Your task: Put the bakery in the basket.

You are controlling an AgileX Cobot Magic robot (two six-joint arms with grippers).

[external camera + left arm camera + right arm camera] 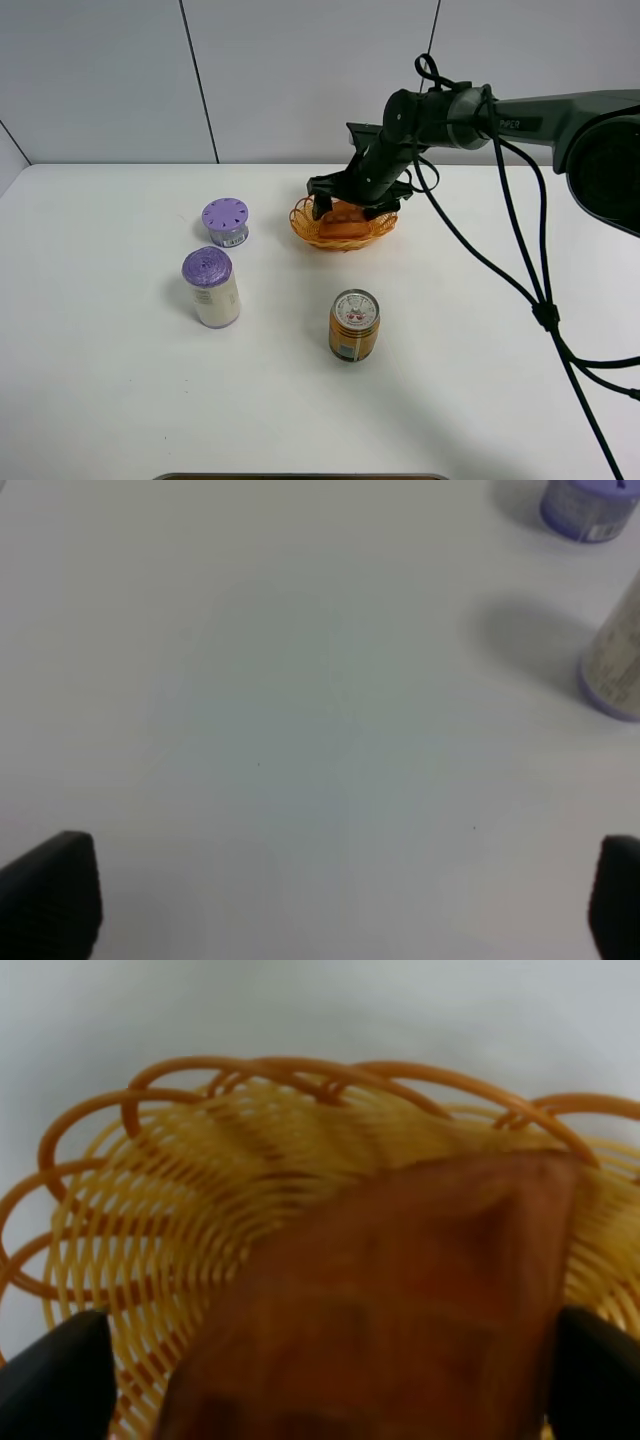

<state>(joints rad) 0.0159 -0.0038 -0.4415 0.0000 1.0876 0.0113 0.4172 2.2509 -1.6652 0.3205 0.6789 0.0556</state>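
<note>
Now the bakery [400,1300] lies in the basket [150,1210], within the right gripper [325,1380].

right arm [523,124]: pale lettering is showing on the link behind the right gripper [352,210], reading roughly "PIPER", first letters blurring | gold can [354,325], well in front of that gripper: label print is showing too small to read

You have bare table [90,330] left of the purple-lidded containers [211,287] and right of the can [354,324]. The right arm [440,115] overhangs the basket [303,225].
</note>
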